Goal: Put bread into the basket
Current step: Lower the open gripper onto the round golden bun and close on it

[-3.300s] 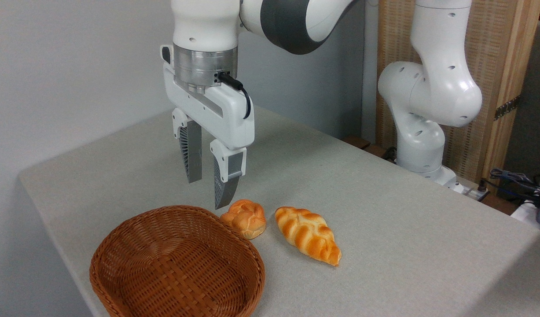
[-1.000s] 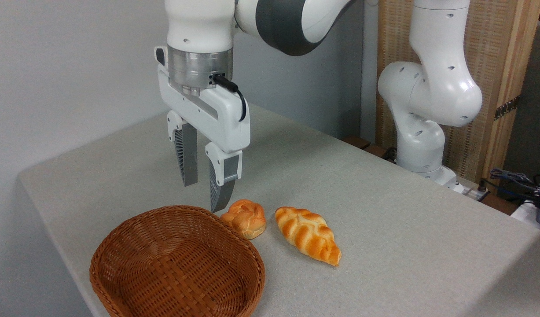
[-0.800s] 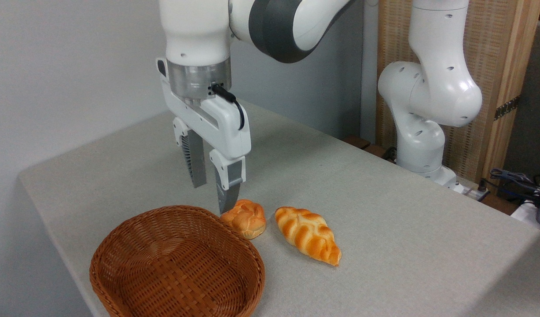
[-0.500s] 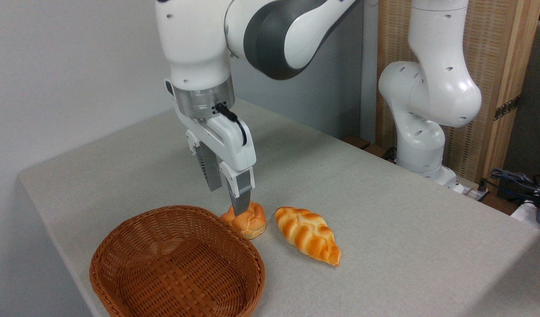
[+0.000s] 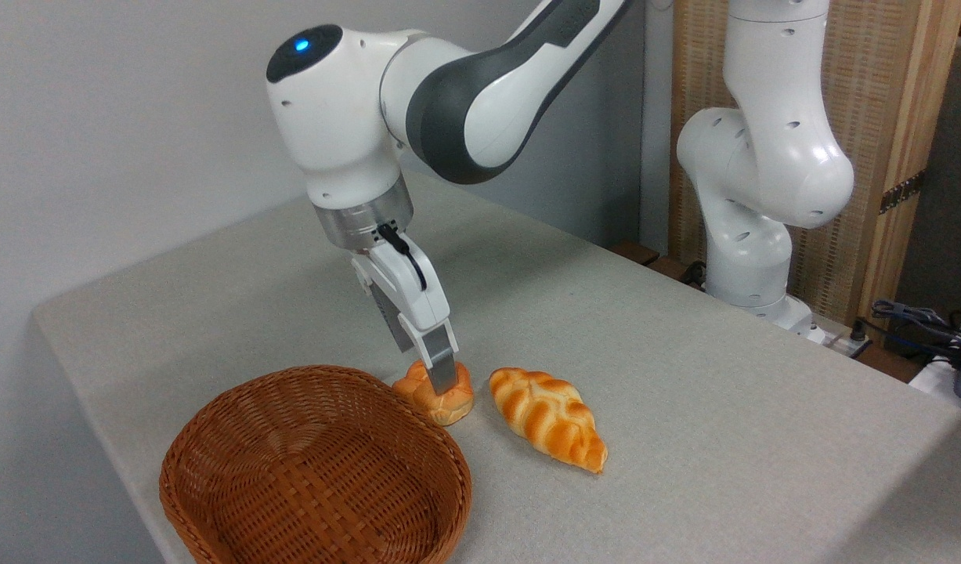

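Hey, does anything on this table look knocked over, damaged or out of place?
Nothing stands out. The oval brown wicker basket sits upright and empty, the long braided orange loaf lies intact on the grey table, and the tilted tool is down on the small round knotted bun beside the basket.

No text, label, brand, number or sign can be read anywhere in the view; the robot arm (image 5: 464,117) carries no legible marking, only a small blue light on its top joint; the basket (image 5: 316,470), the bread (image 5: 437,395) and the table (image 5: 684,392) bear no writing either.
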